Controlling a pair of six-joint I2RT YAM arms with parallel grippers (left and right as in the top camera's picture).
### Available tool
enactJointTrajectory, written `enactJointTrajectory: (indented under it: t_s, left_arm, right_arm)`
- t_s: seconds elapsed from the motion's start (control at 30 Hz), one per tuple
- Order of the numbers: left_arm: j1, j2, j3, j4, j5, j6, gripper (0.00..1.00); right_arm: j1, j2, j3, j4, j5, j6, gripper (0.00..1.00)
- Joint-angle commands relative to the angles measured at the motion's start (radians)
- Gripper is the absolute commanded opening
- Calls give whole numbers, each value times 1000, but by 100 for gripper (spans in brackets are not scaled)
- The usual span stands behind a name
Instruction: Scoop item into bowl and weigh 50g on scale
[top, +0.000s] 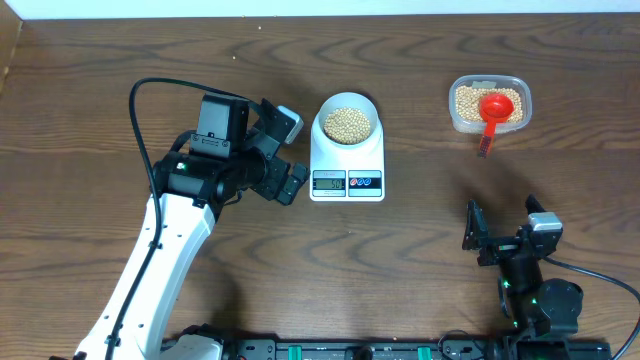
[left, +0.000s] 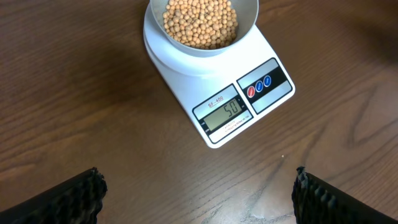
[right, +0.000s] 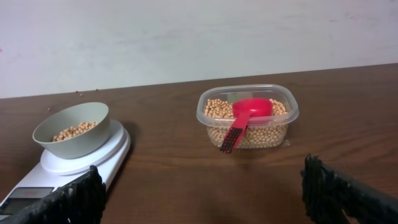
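The tabletop (top: 90, 70) is dark brown wood with a strong, wavy grain running side to side, matte and evenly lit. Behind its far edge stands a plain off-white wall (right: 186, 37). A few tiny specks (right: 78, 93) lie near that far edge, too small to identify.

The scale (top: 346, 160) sits flat near the middle of the tabletop, and its display (left: 225, 111) reads 50. The bowl (right: 73, 144) stands upright on the scale's platform, with beans (top: 348, 123) covering its bottom. Well to the right, toward the far edge, a clear tub (right: 267, 122) holds more beans. A red scoop (right: 249, 109) rests on them, its handle hanging over the near rim.

The left fingers (left: 74, 199) are spread wide and hold nothing, above bare wood near the scale's display end. The right fingers (right: 336, 193) are likewise wide apart and empty, toward the right of the tabletop, well apart from the tub. A black cable (top: 135, 100) loops over the wood beside the left arm.
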Motion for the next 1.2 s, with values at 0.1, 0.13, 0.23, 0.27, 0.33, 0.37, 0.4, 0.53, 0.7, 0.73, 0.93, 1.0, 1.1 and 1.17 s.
enactJointTrajectory:
  t_s: [0.1, 0.13, 0.23, 0.27, 0.33, 0.37, 0.4, 0.53, 0.7, 0.73, 0.93, 1.0, 1.1, 1.17]
  left_arm:
    - [3, 7, 13, -2, 13, 16, 98]
    - [3, 7, 13, -2, 13, 16, 98]
    - [3, 7, 13, -2, 13, 17, 98]
    - [3, 7, 13, -2, 13, 16, 98]
    - [3, 7, 13, -2, 13, 16, 98]
    - [3, 7, 13, -1, 13, 16, 98]
    - [3, 7, 13, -2, 13, 16, 98]
    - [3, 7, 13, -2, 13, 16, 98]
    - [3, 7, 13, -15, 12, 16, 98]
    - [3, 7, 13, -19, 12, 17, 98]
    - [3, -23, 13, -62, -24, 21, 98]
    - [5, -61, 11, -68, -49, 21, 98]
    - [39, -148, -8, -60, -52, 21, 98]
    - [76, -214, -31, -60, -51, 20, 98]
  right_arm:
    - [7, -9, -4, -2, 2, -14, 99]
    - [7, -9, -4, -2, 2, -14, 99]
    - [7, -9, -4, -2, 2, -14, 99]
    - [7, -9, -4, -2, 2, -14, 99]
    - [7, -9, -4, -2, 2, -14, 99]
    - [7, -9, -4, -2, 2, -14, 99]
    - [7, -9, -4, -2, 2, -14, 99]
    - [7, -9, -4, -2, 2, -14, 99]
    - [7, -9, -4, -2, 2, -14, 99]
    - [7, -9, -4, -2, 1, -14, 99]
    - [7, -9, -4, -2, 2, -14, 99]
    - [7, -9, -4, -2, 2, -14, 99]
    - [7, -9, -4, -2, 2, -14, 99]
    - [7, -9, -4, -2, 2, -14, 99]
